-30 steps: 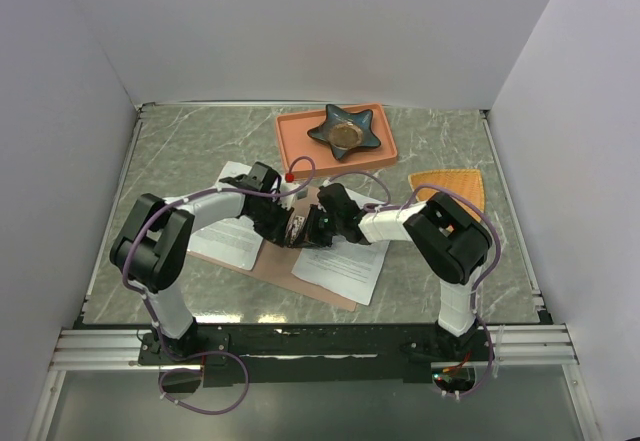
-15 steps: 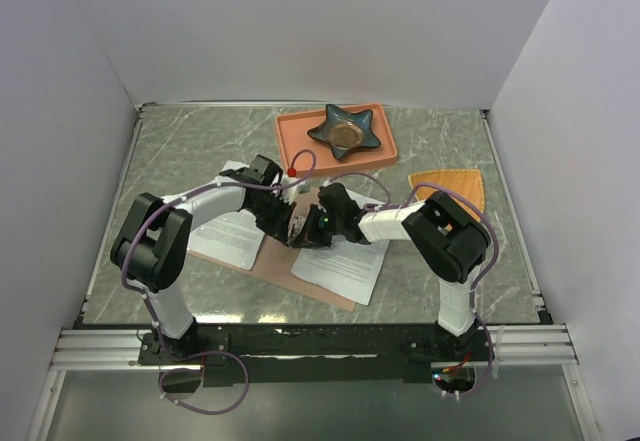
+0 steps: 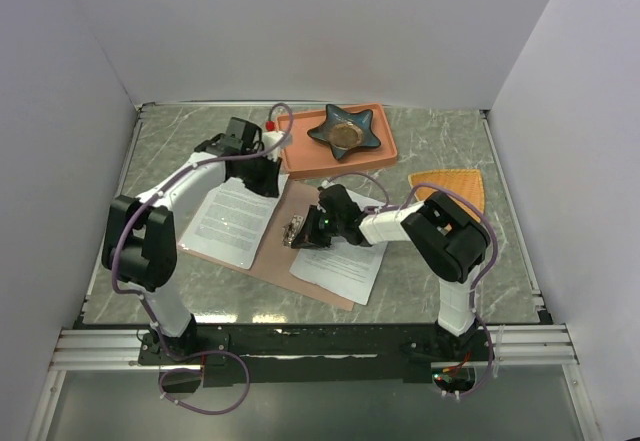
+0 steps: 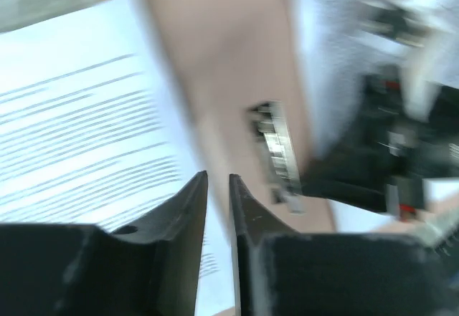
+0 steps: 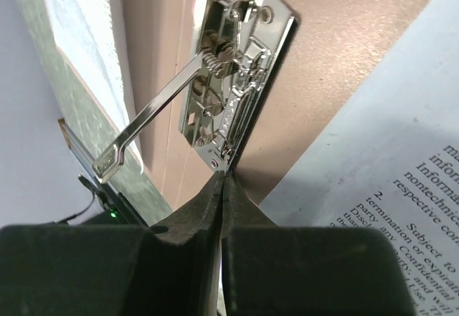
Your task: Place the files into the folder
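The pinkish-brown folder (image 3: 285,261) lies open and flat on the table. One white printed sheet (image 3: 228,221) lies on its left half, another sheet (image 3: 342,269) on its right. The silver clip (image 3: 297,232) sits at the spine with its lever raised. My right gripper (image 3: 306,233) is shut, fingertips touching at the clip's near end (image 5: 222,174); the clip (image 5: 229,79) and its lever (image 5: 147,119) fill that view. My left gripper (image 3: 268,183) hovers over the folder's far edge, nearly shut with a thin gap and nothing in it (image 4: 218,187). The left wrist view is blurred, showing the sheet (image 4: 72,137) and clip (image 4: 276,151).
A salmon-orange tray (image 3: 292,149) holding a dark star-shaped dish (image 3: 345,131) stands at the back, just behind my left wrist. An orange fan-shaped mat (image 3: 452,187) lies at the right. White walls close in three sides.
My left gripper has pulled back from the clip and risen to the far side, toward the tray. My right gripper has stayed at the clip. The left sheet now shows almost in full.
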`<move>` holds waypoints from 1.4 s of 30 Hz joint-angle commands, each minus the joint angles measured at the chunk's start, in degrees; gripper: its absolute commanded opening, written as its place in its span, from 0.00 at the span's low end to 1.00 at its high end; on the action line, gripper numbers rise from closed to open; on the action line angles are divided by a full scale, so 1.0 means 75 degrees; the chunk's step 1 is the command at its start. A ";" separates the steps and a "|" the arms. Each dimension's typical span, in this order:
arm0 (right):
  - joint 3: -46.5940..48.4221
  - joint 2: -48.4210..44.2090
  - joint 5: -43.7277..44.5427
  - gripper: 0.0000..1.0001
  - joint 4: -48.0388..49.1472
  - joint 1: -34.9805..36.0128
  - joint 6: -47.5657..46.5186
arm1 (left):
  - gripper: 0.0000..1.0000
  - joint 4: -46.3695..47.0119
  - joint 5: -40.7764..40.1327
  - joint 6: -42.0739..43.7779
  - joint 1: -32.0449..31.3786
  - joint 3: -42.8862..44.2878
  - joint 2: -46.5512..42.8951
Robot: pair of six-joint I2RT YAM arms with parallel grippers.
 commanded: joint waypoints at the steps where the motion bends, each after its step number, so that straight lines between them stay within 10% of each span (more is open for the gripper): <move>1: -0.0490 -0.0246 0.0221 0.08 0.0723 0.0017 -0.0859 | 0.27 0.0395 -0.0913 0.0031 0.0487 -0.0215 -0.0095; 16: -0.1019 -0.0727 0.0677 0.09 0.3233 0.0544 -0.1680 | 0.19 0.1720 -0.2272 0.0477 0.0769 -0.2208 0.0010; 42: 0.0398 -0.0118 0.2775 0.12 0.2485 0.0404 -0.1469 | 0.09 0.1463 -0.2097 0.1016 0.0757 -0.3462 -0.0915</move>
